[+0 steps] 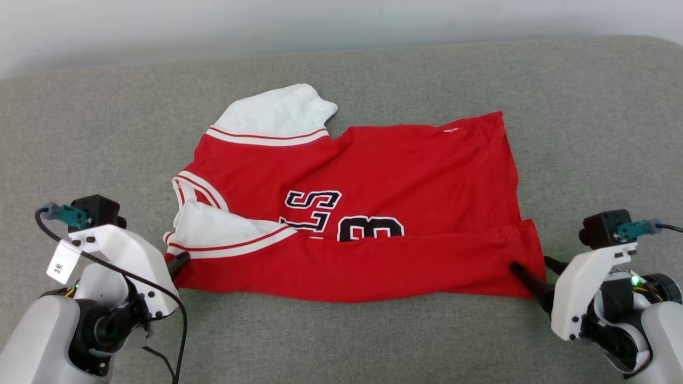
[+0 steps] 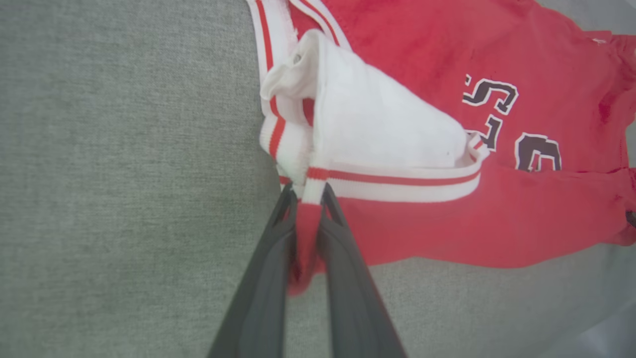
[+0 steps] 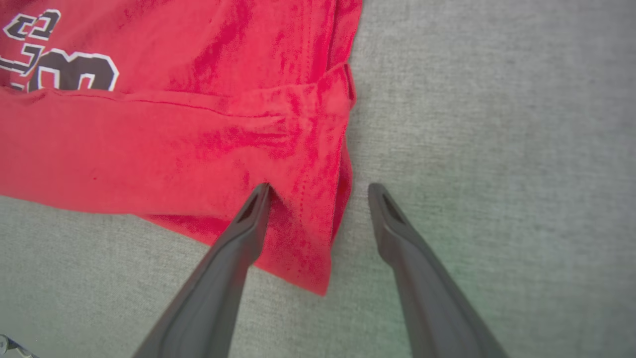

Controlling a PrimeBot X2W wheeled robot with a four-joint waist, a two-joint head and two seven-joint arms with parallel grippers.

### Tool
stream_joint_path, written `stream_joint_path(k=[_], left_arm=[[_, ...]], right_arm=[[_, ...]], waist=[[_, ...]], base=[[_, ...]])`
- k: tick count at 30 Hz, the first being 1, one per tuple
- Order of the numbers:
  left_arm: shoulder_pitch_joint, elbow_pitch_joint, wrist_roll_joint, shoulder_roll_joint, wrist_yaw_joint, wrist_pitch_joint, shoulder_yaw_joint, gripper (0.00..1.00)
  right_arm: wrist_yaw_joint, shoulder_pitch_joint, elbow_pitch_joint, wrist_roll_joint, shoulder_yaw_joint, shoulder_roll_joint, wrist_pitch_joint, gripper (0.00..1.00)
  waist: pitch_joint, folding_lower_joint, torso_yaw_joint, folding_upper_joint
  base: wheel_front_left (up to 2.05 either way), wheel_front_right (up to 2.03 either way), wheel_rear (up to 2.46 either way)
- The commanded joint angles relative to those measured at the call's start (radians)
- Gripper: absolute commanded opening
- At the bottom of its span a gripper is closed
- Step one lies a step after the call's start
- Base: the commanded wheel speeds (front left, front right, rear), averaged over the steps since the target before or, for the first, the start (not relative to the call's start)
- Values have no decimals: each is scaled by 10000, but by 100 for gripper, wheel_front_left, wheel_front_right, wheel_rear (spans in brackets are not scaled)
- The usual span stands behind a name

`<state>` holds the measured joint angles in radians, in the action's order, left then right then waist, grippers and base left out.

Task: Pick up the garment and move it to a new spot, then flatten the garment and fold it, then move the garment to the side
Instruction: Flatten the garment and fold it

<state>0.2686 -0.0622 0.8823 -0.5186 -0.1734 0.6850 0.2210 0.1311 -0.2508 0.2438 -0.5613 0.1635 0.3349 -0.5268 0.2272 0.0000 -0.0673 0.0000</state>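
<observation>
The garment (image 1: 416,170) lay spread out in the middle of the grey soft surface (image 1: 587,106). It was red, with the neck end to the left and the bottom hem to the right. One white sleeve (image 1: 272,112) stuck out at the far left. The other white sleeve (image 1: 213,226) lay folded in on the near left, with red and white stripes along its edge. The near side of the garment was folded over on top of itself. That fold hid the lower part of the black and white letters (image 1: 315,208) and the "3" (image 1: 371,226).

The left pincer (image 1: 179,262) was at the near left corner of the garment. It was pinched tight on the red cloth there, just below the striped trim, and a bit of red cloth showed between its two dark fingers (image 2: 268,278).

The right pincer (image 1: 532,264) was at the near right corner. It was wide open and held nothing. One finger (image 3: 248,223) rested on the red cloth, and the other finger (image 3: 392,223) was over the grey surface just beside the edge of the garment.
</observation>
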Motion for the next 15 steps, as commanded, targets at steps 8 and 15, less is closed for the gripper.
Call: stream_joint_path(k=[8,15], left_arm=[[249,332,-125,178,-101,-126,131,0],[124,267,-172,270,99,-403,215,0]], right_arm=[[11,-665,941,-374,1311,-253,-1202,100],[20,-758,1205,-758,1750,-177,-1229,0]], waist=[[591,0,299,0],[590,0,401,0]], base=[[0,0,0],[0,0,0]])
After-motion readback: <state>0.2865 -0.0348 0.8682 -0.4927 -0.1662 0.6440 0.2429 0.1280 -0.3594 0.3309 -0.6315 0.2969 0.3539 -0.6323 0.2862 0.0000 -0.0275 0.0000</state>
